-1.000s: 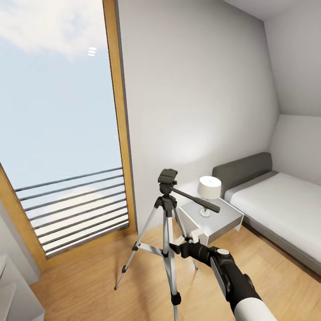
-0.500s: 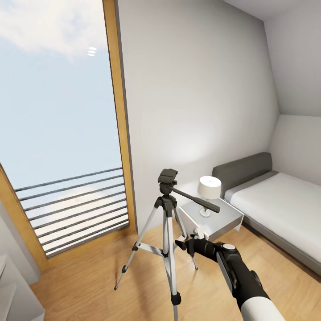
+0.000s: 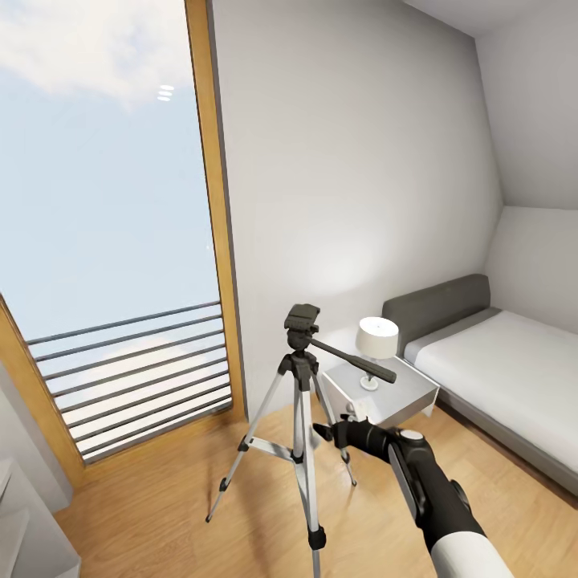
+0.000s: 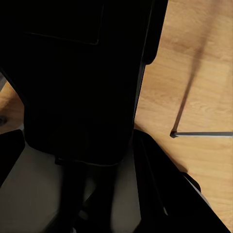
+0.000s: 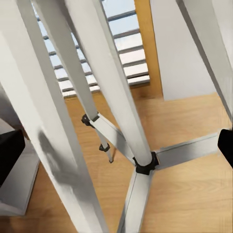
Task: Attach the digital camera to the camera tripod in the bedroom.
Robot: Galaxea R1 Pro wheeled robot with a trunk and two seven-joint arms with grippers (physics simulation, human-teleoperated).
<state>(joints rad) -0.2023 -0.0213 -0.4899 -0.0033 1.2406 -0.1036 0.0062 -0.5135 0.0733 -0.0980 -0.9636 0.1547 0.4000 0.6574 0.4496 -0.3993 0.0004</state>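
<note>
The right arm (image 3: pixel 429 490) has a white upper segment near the view's lower edge, then a glossy black forearm with a grey strip along its side. A small round white cap sits at the wrist, behind the black right gripper (image 3: pixel 331 433).

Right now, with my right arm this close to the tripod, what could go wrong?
1. The right gripper sits low among the tripod legs; a sideways nudge might tip or shift the stand.
2. The pan handle juts out above the arm toward the lamp on the nightstand; raising the arm could catch it.
3. The right wrist view is crowded by legs, so judging clearance there is hard.
</note>
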